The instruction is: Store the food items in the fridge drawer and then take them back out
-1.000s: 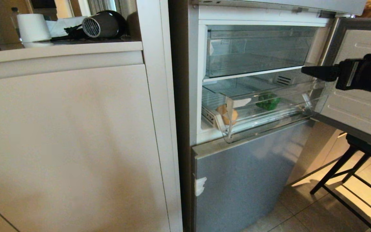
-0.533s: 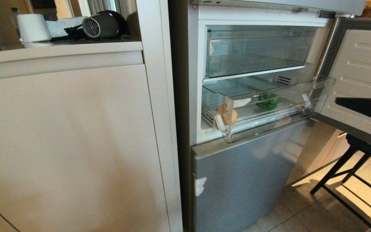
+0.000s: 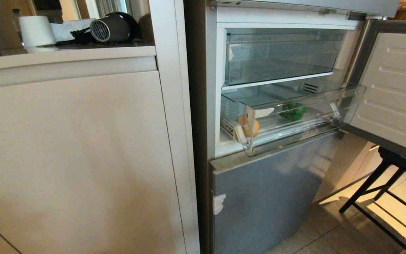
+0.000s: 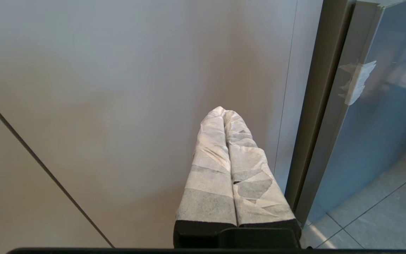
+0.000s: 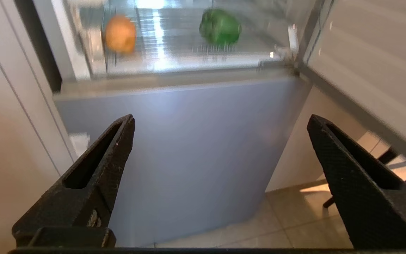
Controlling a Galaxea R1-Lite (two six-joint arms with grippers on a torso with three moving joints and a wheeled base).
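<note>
We think the putting-in part is done & the taking-out part comes next. Our right gripper [image 5: 220, 183] is low down, in front of the fridge's grey bottom door [image 3: 263, 197], with its two black fingers [image 5: 97, 176] spread wide & nothing in them. To do the next bit well, we should lift it up over the front edge of the wide, shallow, clear plastic fridge drawer [image 3: 305, 121], go in from above, and close softly on one food at a time. The clear front is hard to see, so we must not bump it. The open white fridge door [image 3: 393, 88] is close on the right, so we go in straight.

Our left gripper [image 4: 229, 155] hangs by the big cream cupboard wall [image 3: 72, 158]. Its two taped fingers [image 4: 210, 165] are pressed tight w/ nothing between.

The drawer is pulled out. Inside sit the round orange-coloured food [image 3: 248, 125] near the left end & the shiny green bell pepper [image 3: 293, 111] more to the right, well apart. The taller clear bin [image 3: 280, 53] above looks empty.
</note>
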